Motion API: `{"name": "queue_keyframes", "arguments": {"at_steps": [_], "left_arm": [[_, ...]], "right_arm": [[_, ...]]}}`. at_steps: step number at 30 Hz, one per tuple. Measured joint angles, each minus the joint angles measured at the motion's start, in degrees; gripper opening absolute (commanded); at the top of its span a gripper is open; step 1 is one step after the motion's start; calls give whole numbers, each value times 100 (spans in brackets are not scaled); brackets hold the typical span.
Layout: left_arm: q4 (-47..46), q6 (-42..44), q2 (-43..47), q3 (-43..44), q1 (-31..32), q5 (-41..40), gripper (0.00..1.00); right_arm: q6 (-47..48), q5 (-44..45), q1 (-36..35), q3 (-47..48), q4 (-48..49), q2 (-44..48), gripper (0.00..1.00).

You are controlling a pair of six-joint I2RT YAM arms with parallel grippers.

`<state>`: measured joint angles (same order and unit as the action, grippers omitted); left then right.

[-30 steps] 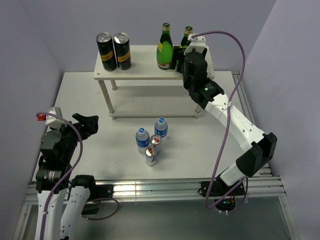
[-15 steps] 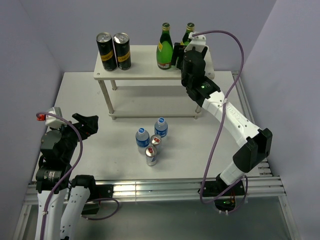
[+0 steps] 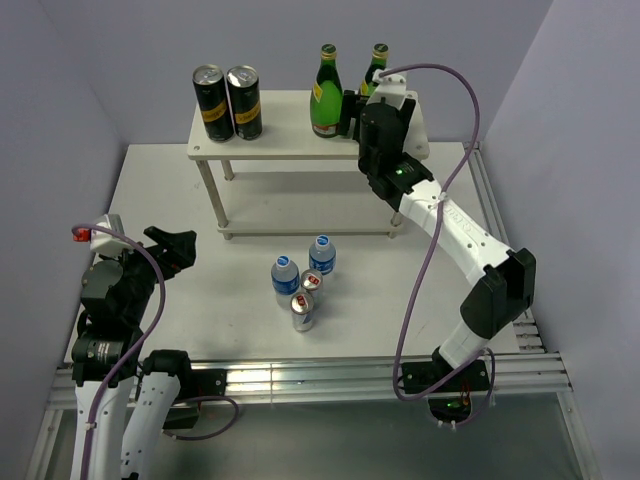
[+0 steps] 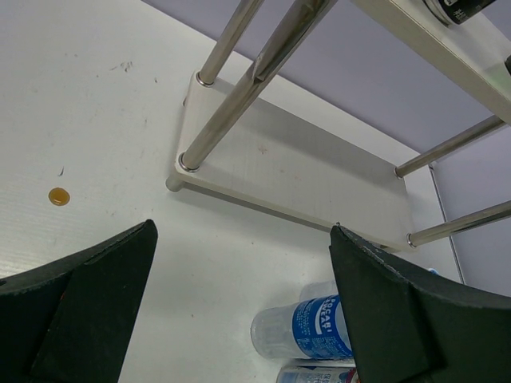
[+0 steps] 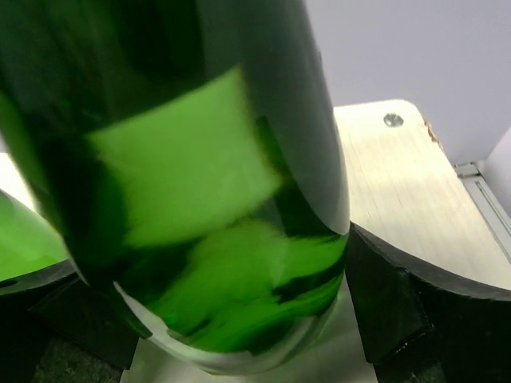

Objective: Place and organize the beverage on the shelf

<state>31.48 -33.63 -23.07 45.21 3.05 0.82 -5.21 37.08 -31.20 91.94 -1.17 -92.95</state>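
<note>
Flanking the right-hand green bottle (image 3: 377, 58) on the top board of the shelf (image 3: 290, 128), the right gripper (image 3: 360, 108) is being observed astride the glass; whether the glass is being clamped cannot be told. The other green bottle (image 3: 323, 95) is being borne just beside it. The left gripper (image 3: 175, 247) is being held wide apart and empty above the bench (image 3: 170, 190). 2 water bottles (image 3: 321, 253) and 2 silver cans (image 3: 303, 312) are being borne, clustered, on the bench before the shelf.

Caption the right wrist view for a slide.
Green glass bottle on the shelf's top board, between the fingers of the right gripper.
</note>
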Motion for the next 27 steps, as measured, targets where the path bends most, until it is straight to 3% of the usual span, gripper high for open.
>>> {"name": "queue_keyframes", "arguments": {"at_steps": [17,27], "left_arm": [[0,-2,0,0,-63,-2,97],[0,-2,0,0,-83,-2,97]], "right_arm": [[-365,-275,-4,-448,-369,634,100],[-442,-1069,-7,-901,-507,1097,100]]}}
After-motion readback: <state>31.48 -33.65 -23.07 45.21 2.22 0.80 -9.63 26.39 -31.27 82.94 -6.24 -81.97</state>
